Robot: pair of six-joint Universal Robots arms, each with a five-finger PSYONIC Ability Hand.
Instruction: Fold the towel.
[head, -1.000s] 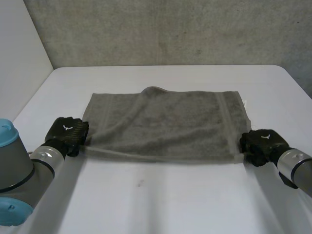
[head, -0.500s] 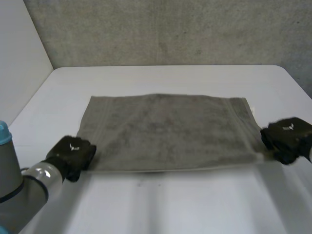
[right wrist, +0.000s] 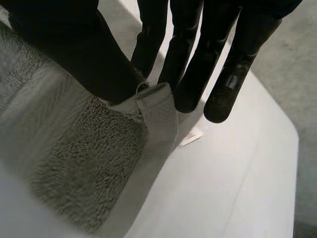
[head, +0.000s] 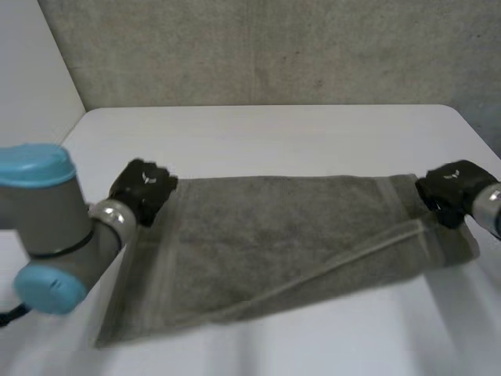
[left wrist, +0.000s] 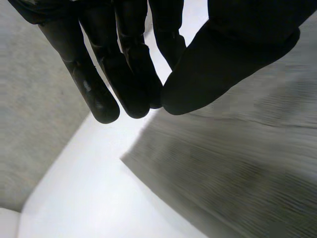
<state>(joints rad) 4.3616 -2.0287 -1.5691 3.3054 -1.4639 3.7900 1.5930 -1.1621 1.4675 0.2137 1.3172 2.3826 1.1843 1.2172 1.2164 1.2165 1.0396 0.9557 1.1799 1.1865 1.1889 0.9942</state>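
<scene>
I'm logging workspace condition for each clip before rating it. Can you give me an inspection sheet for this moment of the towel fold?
Surface: white table, rounded far corners.
Job's things: grey terry towel, spread across the table, a pale hem running aslant over it; small white tag beside the pinched corner.
Clutter: nothing seen.
Hands: left hand is empty above the towel's far left corner; right hand pinches the near right corner between thumb and fingers.
Cables: nothing seen.
Surroundings: grey rough wall behind the table; white side panel beside the left arm.
</scene>
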